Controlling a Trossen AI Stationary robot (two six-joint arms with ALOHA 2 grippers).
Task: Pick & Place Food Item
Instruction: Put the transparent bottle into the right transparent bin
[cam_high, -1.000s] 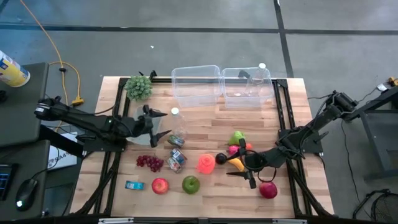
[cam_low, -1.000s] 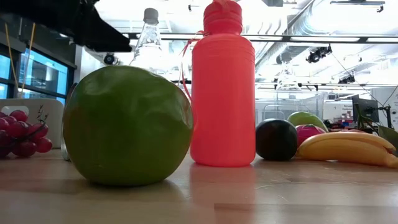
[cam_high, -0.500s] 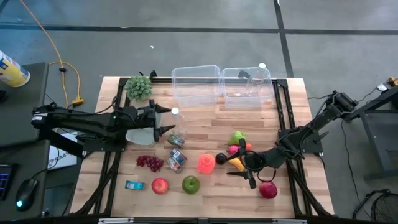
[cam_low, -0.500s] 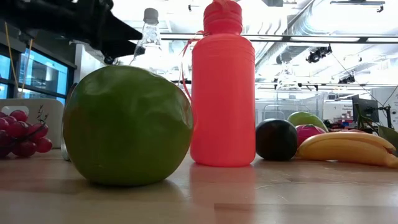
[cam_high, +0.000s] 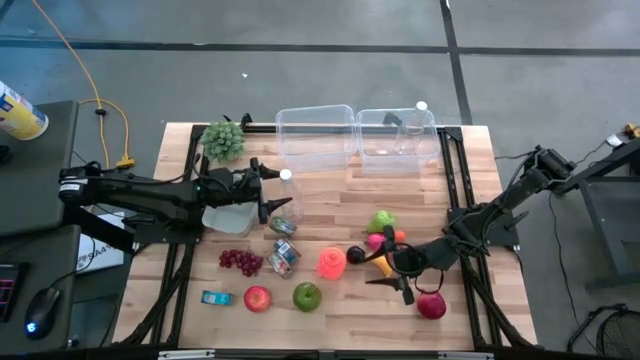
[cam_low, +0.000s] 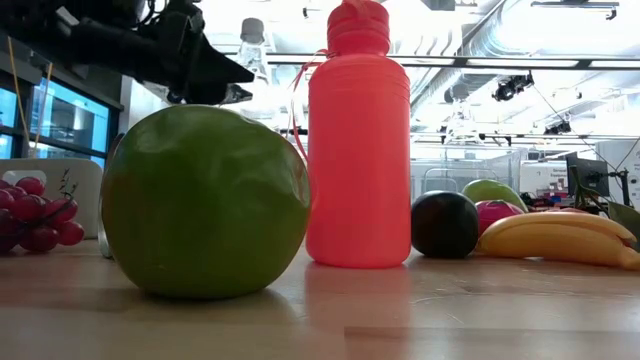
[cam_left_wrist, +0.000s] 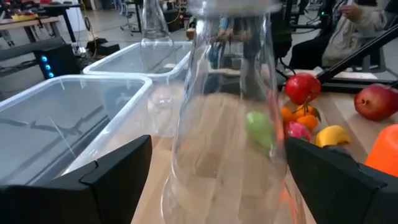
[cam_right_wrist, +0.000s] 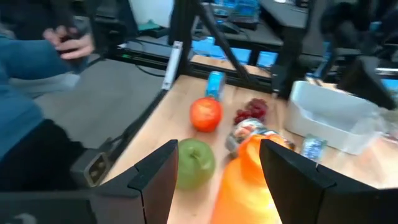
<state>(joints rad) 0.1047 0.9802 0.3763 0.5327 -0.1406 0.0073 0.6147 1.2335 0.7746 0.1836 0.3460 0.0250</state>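
The left hand (cam_high: 275, 193) is spread wide around the clear bottle (cam_high: 285, 200), whose neck stands between the fingers (cam_left_wrist: 118, 177). Before closing, the neck should be kept centred so the bottle is not tipped. The right hand (cam_high: 385, 270) waits half spread near the banana (cam_high: 378, 262), nothing clearly pinched.

Left gripper (cam_high: 272, 192) advanced across table to clear bottle (cam_high: 285, 196); open fingers now straddle it.

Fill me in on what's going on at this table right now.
The left gripper is open, its fingers on either side of a clear plastic bottle standing mid-table, not closed on it. The right gripper hangs well above the fruit near the banana, holding nothing that shows. Both clear bins at the far edge hold no food.
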